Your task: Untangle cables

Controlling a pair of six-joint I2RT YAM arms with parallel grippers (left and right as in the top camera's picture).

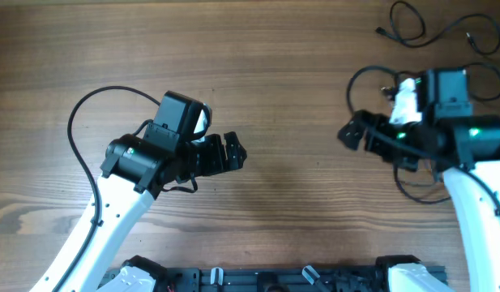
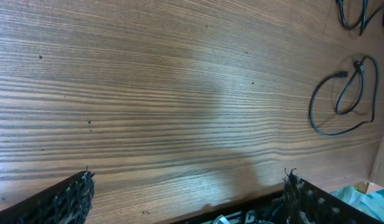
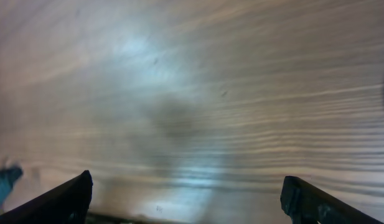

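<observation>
From overhead, the left gripper (image 1: pixel 236 152) sat over bare wood near the middle of the table (image 1: pixel 298 73), its jaws parted with nothing between them. The right gripper (image 1: pixel 348 131) pointed towards it from the right side, well apart. One cable (image 1: pixel 424 40) lay loose in the far right corner, away from both arms. More thin black loops (image 1: pixel 412 188) showed beside and beneath the right arm (image 1: pixel 476 195), which covered much of them, so cable and arm wire could not be told apart there. A thicker wire (image 1: pixel 78 122) curved off the left arm (image 1: pixel 112 211).

The left wrist camera showed its own fingers (image 2: pixel 70 196) spread wide over the wood. A looped cable (image 2: pixel 312 109) with small plugs lay well ahead on the right, near the table edge. Part of another cable (image 2: pixel 344 18) showed in the top right corner.

The right wrist view was blurred. Its fingers (image 3: pixel 67 199) stood wide apart over wood grain, holding nothing
</observation>
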